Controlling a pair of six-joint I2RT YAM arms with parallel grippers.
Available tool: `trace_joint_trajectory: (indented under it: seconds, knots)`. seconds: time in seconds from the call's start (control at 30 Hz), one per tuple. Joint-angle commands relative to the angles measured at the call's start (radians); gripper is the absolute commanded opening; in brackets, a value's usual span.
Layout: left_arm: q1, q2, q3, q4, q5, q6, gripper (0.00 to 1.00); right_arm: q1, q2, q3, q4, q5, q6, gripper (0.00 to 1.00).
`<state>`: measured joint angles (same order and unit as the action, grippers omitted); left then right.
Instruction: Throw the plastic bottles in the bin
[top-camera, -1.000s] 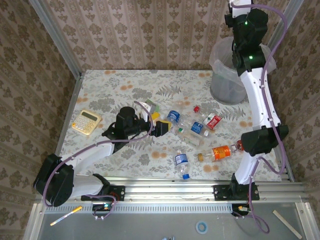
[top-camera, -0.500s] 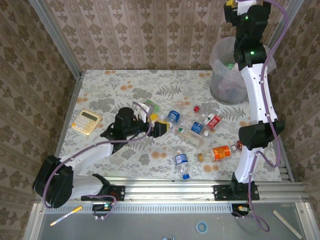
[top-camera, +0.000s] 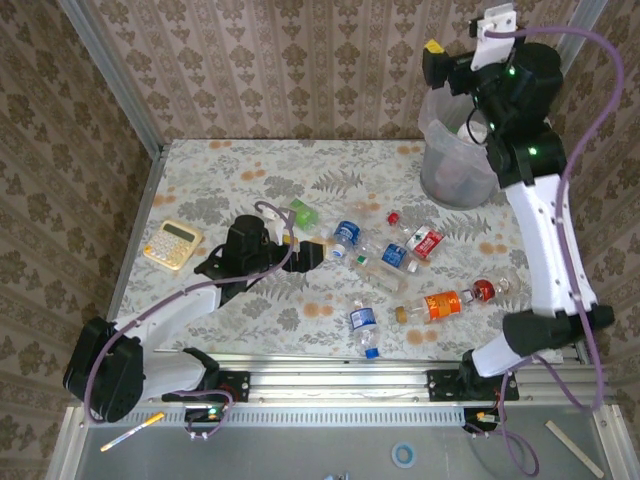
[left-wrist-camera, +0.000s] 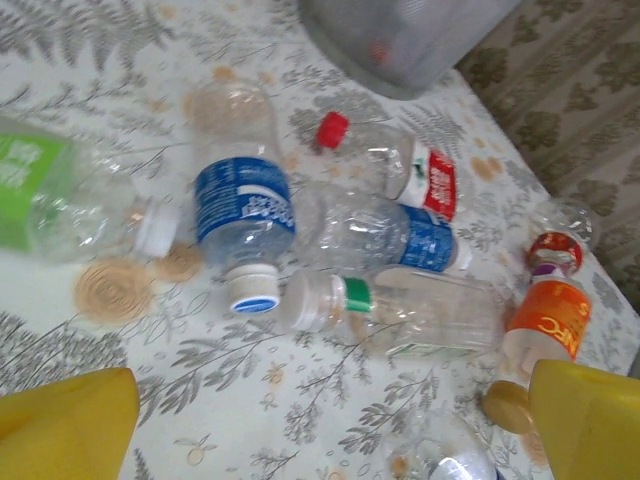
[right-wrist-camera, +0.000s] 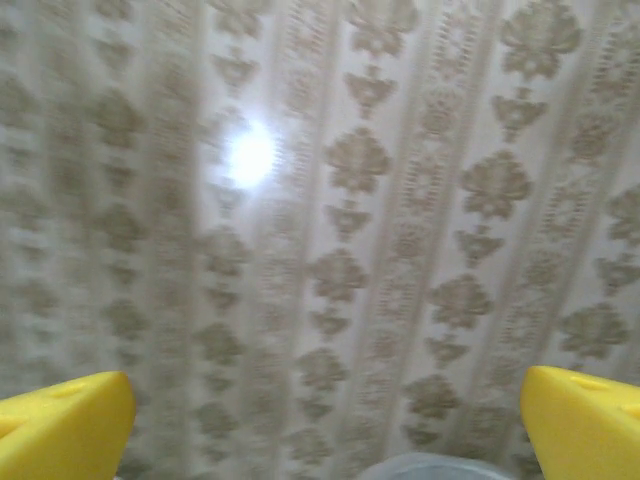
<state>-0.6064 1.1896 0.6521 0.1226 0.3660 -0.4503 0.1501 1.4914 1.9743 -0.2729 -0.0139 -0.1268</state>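
Reaching over the flower-patterned table (top-camera: 220, 170), the left pincer (left-wrist-camera: 325, 430) stands spread wide and empty. Only its two yellow fingertips (left-wrist-camera: 60, 425) enter the wrist view, at the lower corners. Straight ahead of the gap lies one of the plastic bottles, a clear bottle with a green neck band (left-wrist-camera: 400, 310), set crosswise. A blue-labelled water bottle (left-wrist-camera: 240, 200) lies ahead and slightly left, its cap turned toward the pincer. Just beyond the clear bottle lie a second blue-labelled bottle (left-wrist-camera: 385, 235) and a red-capped bottle with a red-and-white label (left-wrist-camera: 400, 165). Far to the left a green-labelled bottle (left-wrist-camera: 40, 195) is cut by the frame edge. Close beside the right-hand fingertip in this view lies an orange bottle (left-wrist-camera: 545, 330), and beyond it a small bottle with a red band (left-wrist-camera: 555, 240) is blurred. One more clear bottle (left-wrist-camera: 440, 455) between the fingertips is cropped by the lower edge, so its label cannot be read. In the top view another water bottle (top-camera: 365, 325) lies on the near side of the pincer, and a yellow calculator (top-camera: 172, 243) lies well off to its left. The bin (top-camera: 455, 160) stands well beyond the left pincer, past all the bottles. What lies behind its translucent liner is hard to make out. The right pincer (top-camera: 437, 60) is raised above the bin's rim, pointing at the wallpapered wall (right-wrist-camera: 330, 200). Its yellow tips are spread to the corners of its wrist view with nothing between them, and a grey curved sliver below them is too cropped to identify.
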Motion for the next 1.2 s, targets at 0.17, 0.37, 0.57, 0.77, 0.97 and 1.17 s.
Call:
trace_joint_trajectory:
  seconds: [0.17,0.37,0.57,0.77,0.97,1.17]
  knots:
    - [0.008,0.11,0.1,-0.153,-0.035,-0.036,1.0,0.028,-0.277,-0.378,-0.212,-0.186,0.388,1.0]
    - [-0.013,0.194,0.177,-0.223,-0.041,-0.003,0.99,0.034,-0.464,-0.705,-0.29,-0.248,0.527,1.0]
    - [-0.024,0.27,0.232,-0.256,-0.052,-0.039,0.98,0.053,-0.614,-0.969,-0.367,-0.27,0.568,1.0]
    - [-0.074,0.321,0.287,-0.344,-0.101,-0.018,0.97,0.113,-0.692,-1.142,-0.468,-0.276,0.639,1.0]
    - [-0.119,0.307,0.269,-0.339,-0.082,-0.015,0.97,0.156,-0.745,-1.238,-0.599,-0.189,0.734,1.0]
    - [-0.166,0.295,0.248,-0.317,-0.061,-0.001,0.97,0.157,-0.809,-1.329,-0.68,-0.145,0.875,1.0]
